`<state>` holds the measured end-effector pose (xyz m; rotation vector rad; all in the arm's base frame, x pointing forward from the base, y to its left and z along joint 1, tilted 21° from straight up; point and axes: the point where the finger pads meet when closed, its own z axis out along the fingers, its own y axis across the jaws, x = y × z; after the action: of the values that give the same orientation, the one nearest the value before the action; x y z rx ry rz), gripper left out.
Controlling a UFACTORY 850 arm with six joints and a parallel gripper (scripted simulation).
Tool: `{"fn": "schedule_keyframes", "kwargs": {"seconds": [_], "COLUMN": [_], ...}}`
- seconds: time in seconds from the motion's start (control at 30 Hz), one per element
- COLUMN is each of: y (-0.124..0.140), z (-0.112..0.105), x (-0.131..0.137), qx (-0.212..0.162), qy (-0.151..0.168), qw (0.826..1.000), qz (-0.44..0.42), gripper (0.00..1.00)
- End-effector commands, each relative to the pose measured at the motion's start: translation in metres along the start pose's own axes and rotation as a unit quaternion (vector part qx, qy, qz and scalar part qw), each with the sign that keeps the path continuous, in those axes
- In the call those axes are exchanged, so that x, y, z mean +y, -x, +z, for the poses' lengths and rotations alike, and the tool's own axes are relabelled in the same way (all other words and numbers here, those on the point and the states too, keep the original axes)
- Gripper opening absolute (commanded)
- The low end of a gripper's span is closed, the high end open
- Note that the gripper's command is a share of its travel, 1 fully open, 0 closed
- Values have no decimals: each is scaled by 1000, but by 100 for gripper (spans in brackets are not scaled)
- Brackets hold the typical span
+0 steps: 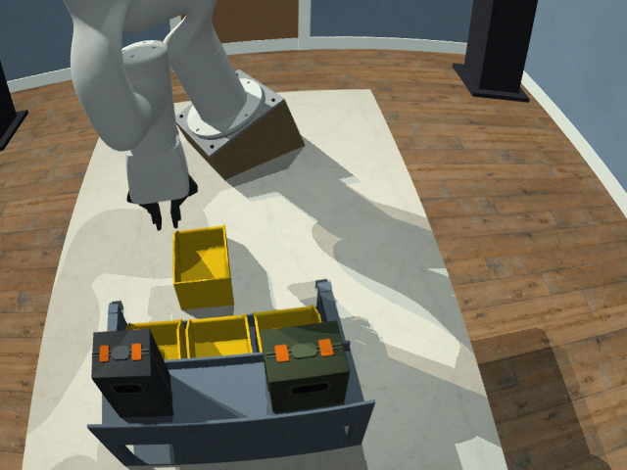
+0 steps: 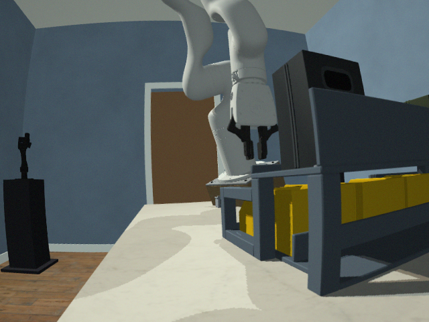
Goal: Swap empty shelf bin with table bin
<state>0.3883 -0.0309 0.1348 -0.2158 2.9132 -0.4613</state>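
Note:
A yellow open bin stands on its base on the table top, just in front of the grey shelf; its inside looks bare. It shows partly behind a shelf post in the exterior view. Three yellow bins sit side by side in the shelf: left, middle and right. I see no parts in what shows of them. My gripper hangs fingers down, well above the table, beside the table bin's far left corner. Its fingers stand a little apart with nothing between them.
A black case and a green case stand on the shelf's top board, covering the bins' rear ends. The robot's base block sits at the table's far end. The shelf's side posts stand at the two ends of the row of shelf bins.

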Motion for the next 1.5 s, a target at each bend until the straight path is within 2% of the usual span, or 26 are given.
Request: {"fn": "schedule_keyframes", "kwargs": {"seconds": [0.0, 0.47, 0.5, 1.33, 1.47], "y": [1, 1, 1, 3, 15], "z": [-3, -4, -4, -4, -2], "x": [0, 0, 0, 1, 10], "qx": [0, 0, 0, 0, -1], "qy": [0, 0, 0, 0, 0], "qw": [1000, 1000, 1000, 1000, 998], "qz": [0, 0, 0, 10, 65], "gripper": [26, 26, 0, 0, 0]}}
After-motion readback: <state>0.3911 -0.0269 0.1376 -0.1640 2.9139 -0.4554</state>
